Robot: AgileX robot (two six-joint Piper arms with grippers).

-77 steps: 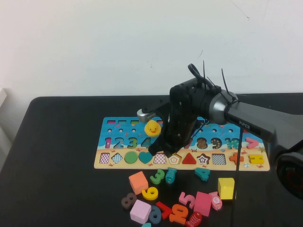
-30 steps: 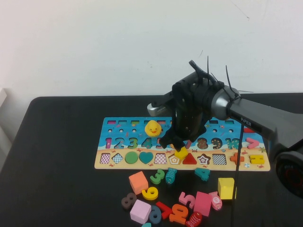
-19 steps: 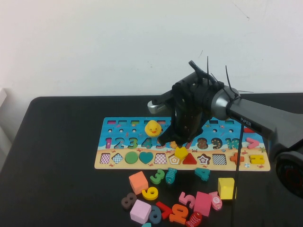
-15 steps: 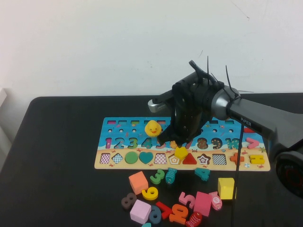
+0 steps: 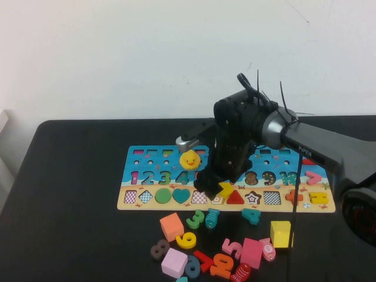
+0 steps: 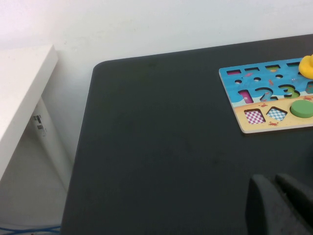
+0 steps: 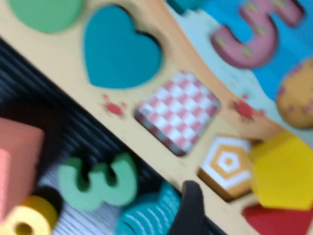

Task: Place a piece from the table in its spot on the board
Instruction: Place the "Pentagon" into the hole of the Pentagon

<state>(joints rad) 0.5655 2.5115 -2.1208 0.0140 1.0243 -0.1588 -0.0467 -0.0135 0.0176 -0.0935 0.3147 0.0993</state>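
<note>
On the board (image 5: 147,201), yellow piece (image 7: 283,171) beside its empty hollow (image 7: 226,165), right gripper (image 5: 212,187) fingers released, left gripper (image 6: 279,205) unclear

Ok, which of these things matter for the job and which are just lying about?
Job: yellow pentagon, lying beside its empty pentagon hollow; board; right end effector low over the board.
Lying about: orange cube, yellow cube, yellow 6, green 3 on the table; left end effector parked beyond the board's left end.
</note>
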